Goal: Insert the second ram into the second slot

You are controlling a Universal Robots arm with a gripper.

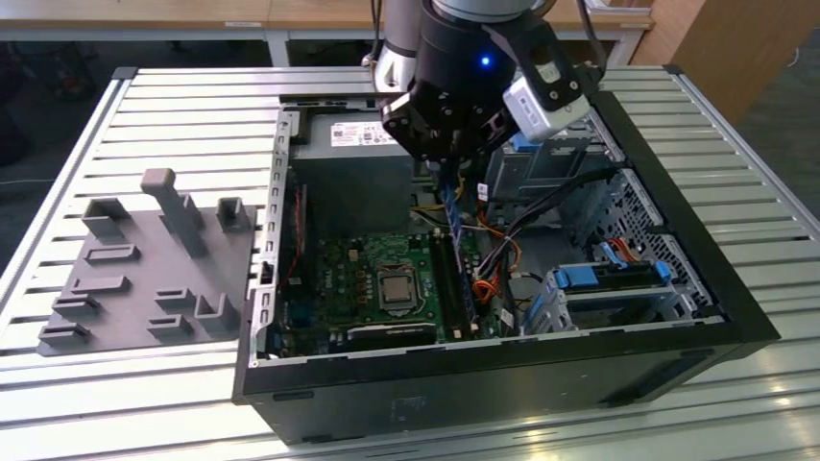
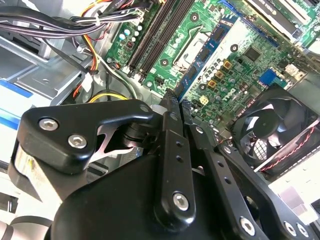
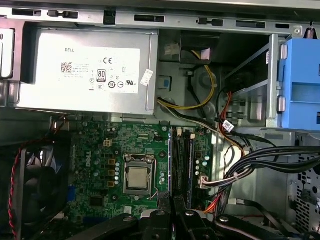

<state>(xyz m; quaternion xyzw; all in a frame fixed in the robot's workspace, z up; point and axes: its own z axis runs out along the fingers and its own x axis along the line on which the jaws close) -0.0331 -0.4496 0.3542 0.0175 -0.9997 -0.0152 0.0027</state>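
Observation:
My gripper (image 1: 446,181) hangs inside the open computer case (image 1: 717,317), over the green motherboard (image 1: 365,279). Its two black fingers (image 2: 169,125) are pressed together on the second ram (image 1: 452,219), a thin blue stick pointing down toward the board. In the second wrist view the ram (image 2: 200,65) reaches out from the fingertips above the board, its chips showing. The long dark ram slots (image 3: 183,160) lie beside the processor socket (image 3: 137,177), directly under the gripper (image 3: 172,209). The ram's lower edge is above the slots (image 1: 451,280); I cannot tell whether it touches one.
A grey power supply (image 3: 85,70) sits at the case's far end. Bundled cables (image 3: 260,165) and a blue drive cage (image 1: 615,274) crowd the exterior view's right. A case fan (image 2: 280,130) sits by the board. A grey parts fixture (image 1: 141,259) lies on the slatted table.

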